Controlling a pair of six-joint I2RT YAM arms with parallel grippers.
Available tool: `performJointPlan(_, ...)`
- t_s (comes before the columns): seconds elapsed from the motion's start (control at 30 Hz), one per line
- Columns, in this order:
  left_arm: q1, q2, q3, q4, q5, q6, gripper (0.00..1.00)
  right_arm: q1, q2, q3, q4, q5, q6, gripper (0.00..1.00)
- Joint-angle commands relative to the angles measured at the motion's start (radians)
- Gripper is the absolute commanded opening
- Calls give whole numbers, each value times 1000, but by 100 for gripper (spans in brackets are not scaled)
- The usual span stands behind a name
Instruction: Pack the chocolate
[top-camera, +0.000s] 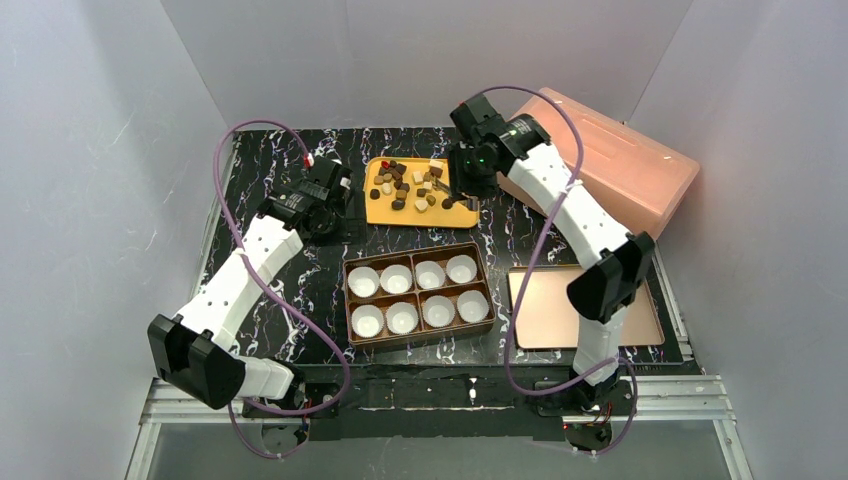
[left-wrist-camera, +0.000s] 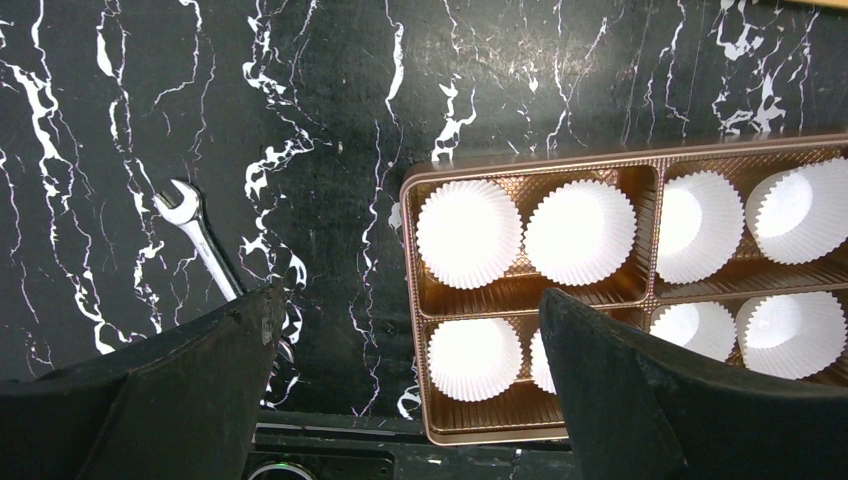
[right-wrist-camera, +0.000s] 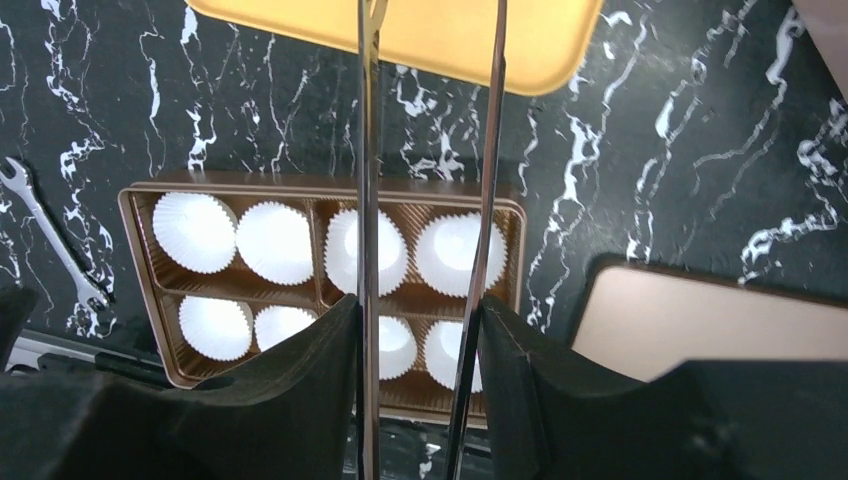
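Overhead, chocolate (top-camera: 408, 183) heaped on yellow tray (top-camera: 385, 214) just behind brown box (top-camera: 425, 341); not visible from either wrist camera. Right gripper (top-camera: 466, 196) over tray's right end, behind box. Only right wrist view shows the grip: fingers (right-wrist-camera: 300, 380) clamped partway on metal tongs (right-wrist-camera: 369, 200), tong tips out of frame. Left gripper (left-wrist-camera: 410, 300) spread wide, holding nothing, left of box, with box's corner between its fingers in left wrist view. Small wrench (left-wrist-camera: 200, 235) left of box. White paper cups (top-camera: 396, 279) in box. Lid (top-camera: 545, 312) right of box.
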Motion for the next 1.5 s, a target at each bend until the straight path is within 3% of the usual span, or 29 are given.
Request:
performJointPlan(0.0,27,-9,66,-39,-5,14,100,40,98,132,-23,28,-29,52)
performJointPlan(1.47,61,-92,32,-93,-7,3,99,106,343,206,15,30,-41,48)
